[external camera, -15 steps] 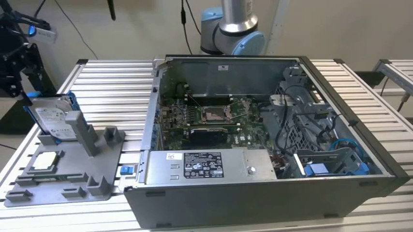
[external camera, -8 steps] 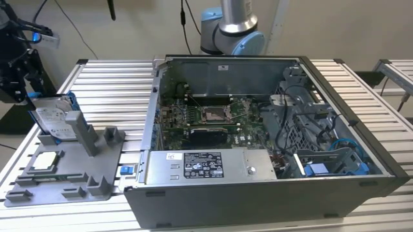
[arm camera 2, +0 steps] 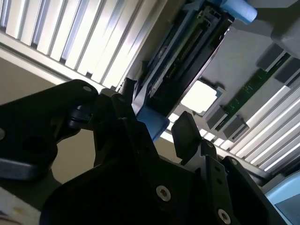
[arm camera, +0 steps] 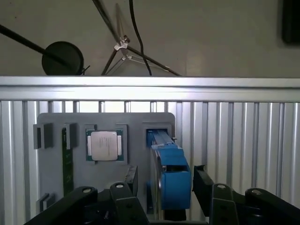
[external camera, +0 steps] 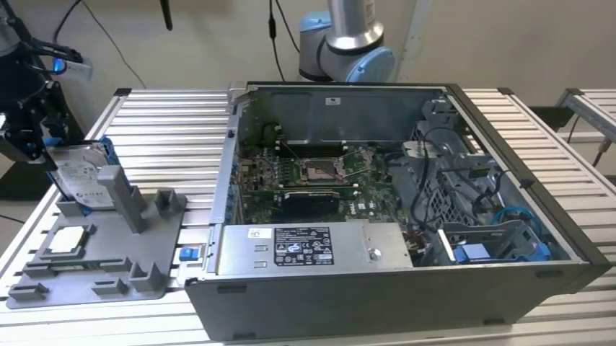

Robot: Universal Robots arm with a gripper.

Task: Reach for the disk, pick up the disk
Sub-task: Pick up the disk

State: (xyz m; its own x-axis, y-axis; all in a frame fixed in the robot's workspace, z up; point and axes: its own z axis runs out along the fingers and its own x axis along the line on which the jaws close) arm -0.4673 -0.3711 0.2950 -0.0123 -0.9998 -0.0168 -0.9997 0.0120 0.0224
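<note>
My pincer point(arm camera: 166, 178) stands wide, its two black fingers point(arm camera: 131, 177) set one on each side of the disk point(arm camera: 169, 161). In the first wrist view a gap shows on one side. The other pad sits just beside the blue bracket, and I cannot tell whether it touches. I hold nothing.

The disk stands upright on its edge in a slot of the grey fixture tray point(arm camera: 136, 123), blue bracket towards me. In the second wrist view the same blue end point(arm camera 2: 152, 123) lies between my fingers point(arm camera 2: 185, 132), and the disk's dark edge point(arm camera 2: 180, 63) runs away from them.

In the exterior view my pincer point(external camera: 40, 148) hangs at about ten o'clock of the disk point(external camera: 79, 176), close over its upper edge. The disk occupies the eleven o'clock corner of the fixture tray point(external camera: 106, 270). The tray rests on the slatted aluminium table point(external camera: 173, 122), at nine o'clock of the open computer case point(external camera: 405, 306).

A square silver processor chip point(external camera: 68, 239) lies flat in its own pocket of the tray, at about six o'clock of the disk and apart from it. It shows in both wrist views point(arm camera: 104, 145) point(arm camera 2: 199, 97), with a green memory stick point(arm camera: 67, 159) in a slot beyond it.

Inside the case, the grey power supply box point(external camera: 308, 249) sits at six o'clock of the motherboard point(external camera: 308, 173).
</note>
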